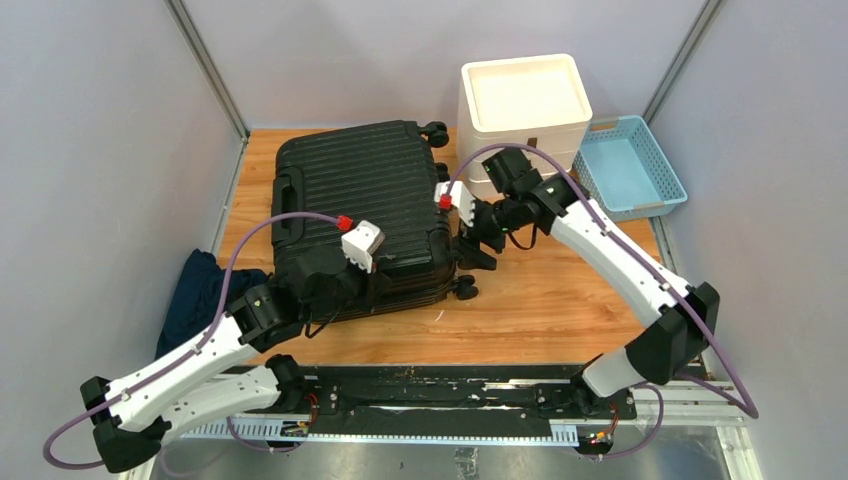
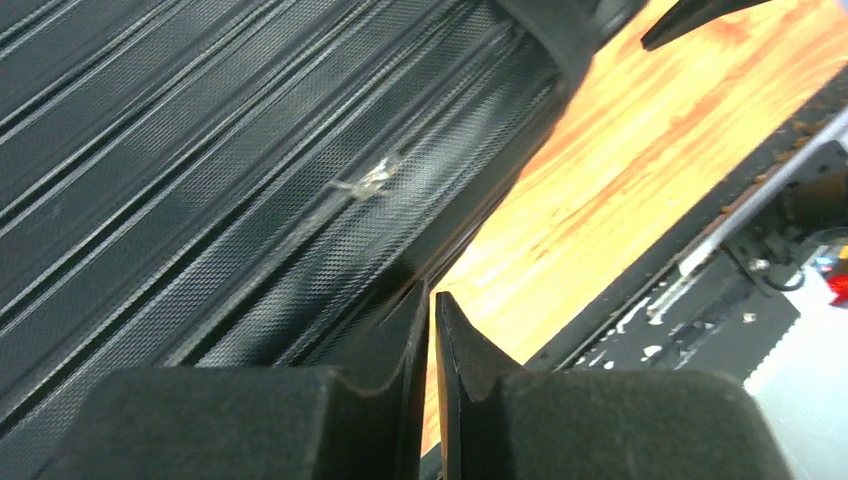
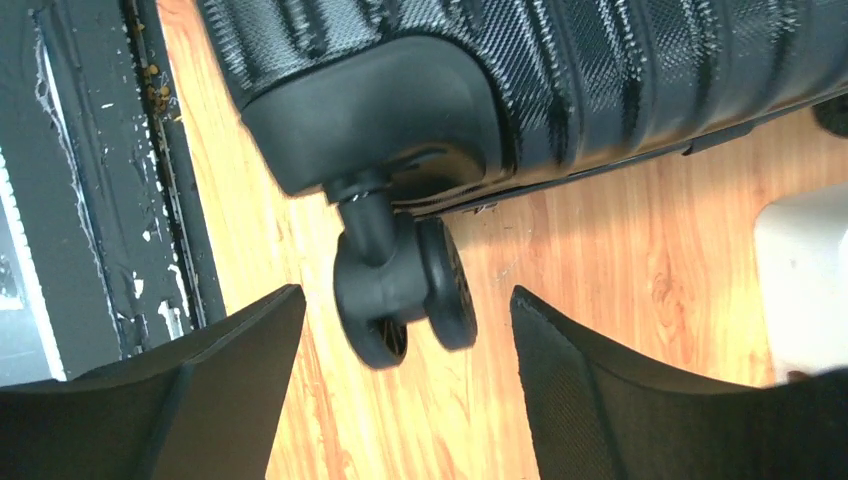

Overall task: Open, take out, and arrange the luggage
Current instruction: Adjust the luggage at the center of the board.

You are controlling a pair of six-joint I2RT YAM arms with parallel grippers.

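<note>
A large black hard-shell suitcase [image 1: 365,205] with a ribbed shell is seen lying flat and closed on the light wooden table [image 1: 560,305], between the two claws.

The left claw [image 2: 432,300] is pressed together, with only a thin slit left between its black fingers [image 2: 395,340]. Nothing can be made out inside that slit. Its tips are set at the near edge of the suitcase. The ribbed shell is spread out ahead and to the left of them, and bare table is shown to their right. Whether the tips touch the edge cannot be told. Farther to the right of this claw, a black metal rail [image 2: 690,290] is seen along the table's border.

The right claw [image 3: 400,300] is spread wide. A small black double wheel [image 3: 405,290] on the suitcase's corner is framed just ahead of it, between the two fingers [image 3: 590,380] but apart from both. Beyond the wheel, the rounded black corner of the shell is seen, and bare wood lies beneath the claw.

To the right of this claw, near it, a white stacked plastic drawer unit [image 1: 525,110] is placed, and a light-blue mesh basket [image 1: 632,165] is set just past that. Behind the left claw, beside its arm, a crumpled dark blue cloth [image 1: 200,290] is seen at the table's left edge.
</note>
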